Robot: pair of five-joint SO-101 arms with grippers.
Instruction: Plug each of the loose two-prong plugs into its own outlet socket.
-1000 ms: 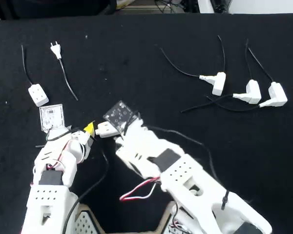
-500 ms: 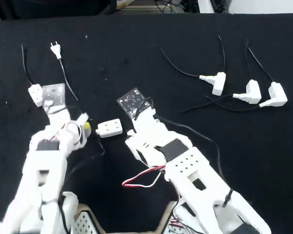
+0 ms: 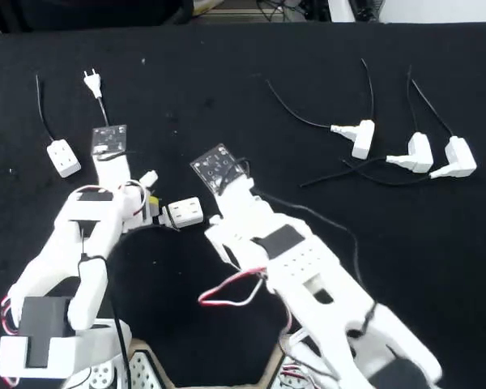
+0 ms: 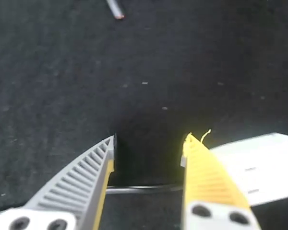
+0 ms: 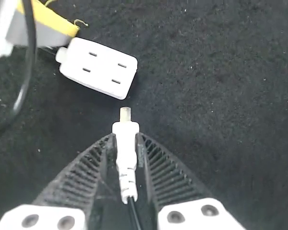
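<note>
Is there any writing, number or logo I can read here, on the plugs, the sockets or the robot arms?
No readable text anywhere.
Outlet socket: only slots, no print.
Plug held in the right hand: plain white, no marking.
Square board on the right arm's wrist: a few dots, too small to read as any sign.

Outlet socket (image 4: 261, 165), half beyond the edge
</note>
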